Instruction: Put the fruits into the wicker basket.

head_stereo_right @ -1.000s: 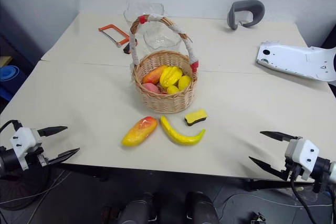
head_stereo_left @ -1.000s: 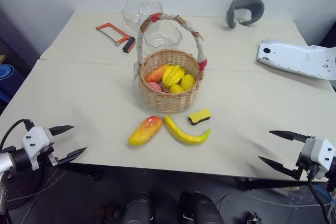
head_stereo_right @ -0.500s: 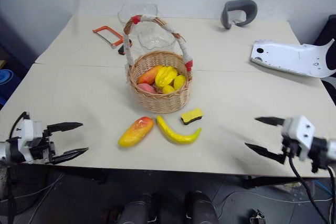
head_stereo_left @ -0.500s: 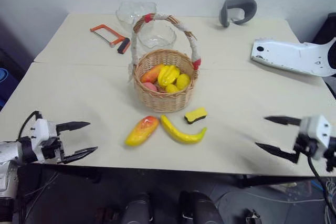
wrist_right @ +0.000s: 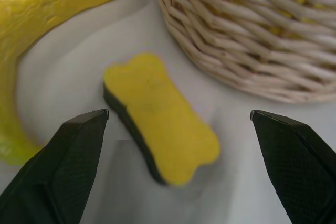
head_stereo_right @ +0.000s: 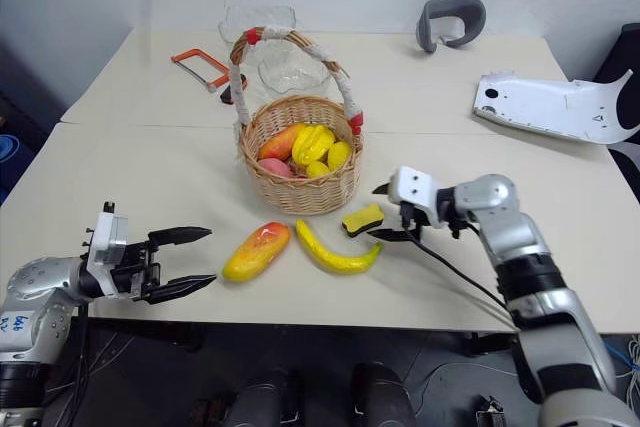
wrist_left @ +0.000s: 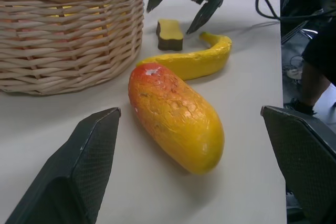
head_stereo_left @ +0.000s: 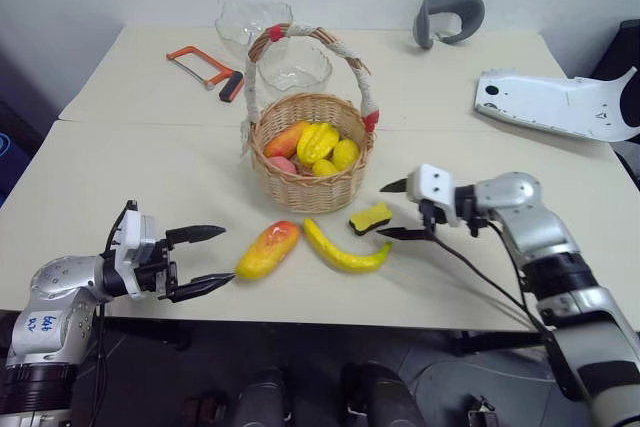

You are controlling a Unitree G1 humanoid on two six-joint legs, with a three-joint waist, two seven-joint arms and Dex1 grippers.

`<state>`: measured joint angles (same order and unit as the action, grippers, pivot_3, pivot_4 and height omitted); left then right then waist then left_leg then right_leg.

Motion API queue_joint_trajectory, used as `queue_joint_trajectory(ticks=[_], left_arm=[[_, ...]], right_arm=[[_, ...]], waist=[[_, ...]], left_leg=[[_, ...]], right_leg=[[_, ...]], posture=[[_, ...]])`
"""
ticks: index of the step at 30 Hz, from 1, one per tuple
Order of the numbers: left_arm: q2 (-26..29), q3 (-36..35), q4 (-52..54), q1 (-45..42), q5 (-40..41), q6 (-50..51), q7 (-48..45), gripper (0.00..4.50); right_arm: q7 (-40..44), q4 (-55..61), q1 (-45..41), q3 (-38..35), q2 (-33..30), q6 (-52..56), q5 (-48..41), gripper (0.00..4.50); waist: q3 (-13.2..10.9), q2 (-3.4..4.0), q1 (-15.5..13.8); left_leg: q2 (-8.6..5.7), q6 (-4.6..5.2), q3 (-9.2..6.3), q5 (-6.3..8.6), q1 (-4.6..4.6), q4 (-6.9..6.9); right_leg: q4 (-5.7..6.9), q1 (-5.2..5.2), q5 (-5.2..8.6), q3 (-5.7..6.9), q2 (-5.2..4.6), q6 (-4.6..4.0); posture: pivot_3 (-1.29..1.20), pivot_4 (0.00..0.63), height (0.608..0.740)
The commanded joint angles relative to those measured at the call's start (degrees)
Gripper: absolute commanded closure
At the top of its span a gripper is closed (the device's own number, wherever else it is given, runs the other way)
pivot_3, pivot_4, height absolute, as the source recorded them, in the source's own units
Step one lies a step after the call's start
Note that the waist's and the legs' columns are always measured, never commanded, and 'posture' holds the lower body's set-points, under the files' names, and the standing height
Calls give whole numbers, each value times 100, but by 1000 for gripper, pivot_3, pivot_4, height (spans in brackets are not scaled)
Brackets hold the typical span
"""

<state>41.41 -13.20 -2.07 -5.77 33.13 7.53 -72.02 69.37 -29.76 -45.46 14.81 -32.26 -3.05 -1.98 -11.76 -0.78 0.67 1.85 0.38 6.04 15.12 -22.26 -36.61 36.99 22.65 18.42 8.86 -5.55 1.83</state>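
The left end effector [head_stereo_left: 205, 260] sits nearest, at the desk's [head_stereo_left: 120, 177] front edge, in front and to the left of the wicker basket [head_stereo_left: 308, 162]. Its arm reaches in level from the left, the two black fingers spread wide apart and holding nothing, their tips pointing at the mango [head_stereo_left: 267, 249]. In the left wrist view the mango [wrist_left: 176, 116] lies between the two spread fingers [wrist_left: 79, 174] but ahead of them, untouched.

The mango rests on the desk just in front of the basket, slightly to the left, its red-orange end toward the basket. The banana [head_stereo_left: 345, 250] lies beside it, also in front of the basket and slightly right, curved, one end close to the mango's red end.

The right end effector [head_stereo_left: 392, 210] comes in from the right, the forearm bent inward and the tool tilted somewhat downward. Its fingers also stand apart and empty, one tip above the other, poised just right of the small yellow-and-black sponge block [head_stereo_left: 370, 218], which sits near the basket's front right side. The right wrist view shows the sponge [wrist_right: 160, 124] framed between the open fingers.

The basket stands upright mid-desk with toy fruit [head_stereo_left: 322, 143] already inside. Behind it are glass bowls [head_stereo_left: 295, 64] and an orange hacksaw [head_stereo_left: 205, 65] to the rear left. Far right rear lie a white panel [head_stereo_left: 555, 102] and a grey headset piece [head_stereo_left: 448, 15].
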Motion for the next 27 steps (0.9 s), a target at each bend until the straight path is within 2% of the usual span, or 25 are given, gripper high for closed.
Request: queue_joint_trajectory(ticks=[1,3,7,11,13,16,20,22,24,27], left_arm=[[26,-12,211,52,-58,-31,43,0],[32,51,323,106,-129,-89,36,0],[-12,72,465,164,-187,-133,92,0],[-35,63,643,263,-185,-152,163,0],[-38,88,834,292,-124,-94,176,0],[-13,145,1114,289,-36,78,192,0],[-80,291,1415,31,65,276,282,0],[-76,438,1517,-117,65,395,277,0],[-62,642,1729,-292,62,618,304,0],[-63,799,2040,-500,315,1105,402,0]], right_arm=[[1,-547,-248,50,174,-316,149,73],[343,-825,-349,185,221,-204,200,73],[683,-1150,-434,254,224,-212,249,1309],[852,-980,-349,-86,177,-63,-141,2720],[800,-566,-133,-545,99,261,-614,3246],[663,379,266,-1202,-116,1144,-1317,3305],[674,1554,1082,-2048,-1291,2157,-1770,3305],[500,1368,1213,-2262,-1856,2246,-1598,3305],[87,702,1375,-2289,-2460,1721,-998,3305],[-822,-620,1442,-2284,-2878,947,-359,3305]], waist=[[0,0,-2],[0,0,-14],[0,1,11],[0,1,13],[0,1,4],[-3,5,-3],[-7,14,-82],[-9,17,-119],[-8,17,-99],[-8,16,-73]], left_leg=[[0,1,-2,0,-1,0],[-3,3,-4,1,-3,-1],[-1,12,-8,9,-2,-23],[-1,15,-10,12,-3,-35],[-1,15,-11,13,-3,-36],[-1,16,-15,16,-8,-36],[-2,41,-22,32,-13,-37],[-9,51,-22,39,-16,-42],[-8,52,-16,40,-14,-43],[-7,49,-10,40,-11,-39]], right_leg=[[1,0,0,0,-1,0],[-1,-1,0,2,-4,0],[5,-8,0,2,-5,0],[10,-12,0,3,-9,0],[11,-12,0,3,-9,0],[8,-11,0,5,-10,0],[3,-11,0,9,-10,0],[-2,-13,0,11,-18,1],[-7,-17,-2,10,-18,5],[-8,-16,-2,9,-17,5]], posture=[[0,150,740],[0,150,740],[0,150,740],[0,150,740],[0,150,740],[0,150,740],[0,150,740],[0,150,740],[0,150,740],[0,150,740]])
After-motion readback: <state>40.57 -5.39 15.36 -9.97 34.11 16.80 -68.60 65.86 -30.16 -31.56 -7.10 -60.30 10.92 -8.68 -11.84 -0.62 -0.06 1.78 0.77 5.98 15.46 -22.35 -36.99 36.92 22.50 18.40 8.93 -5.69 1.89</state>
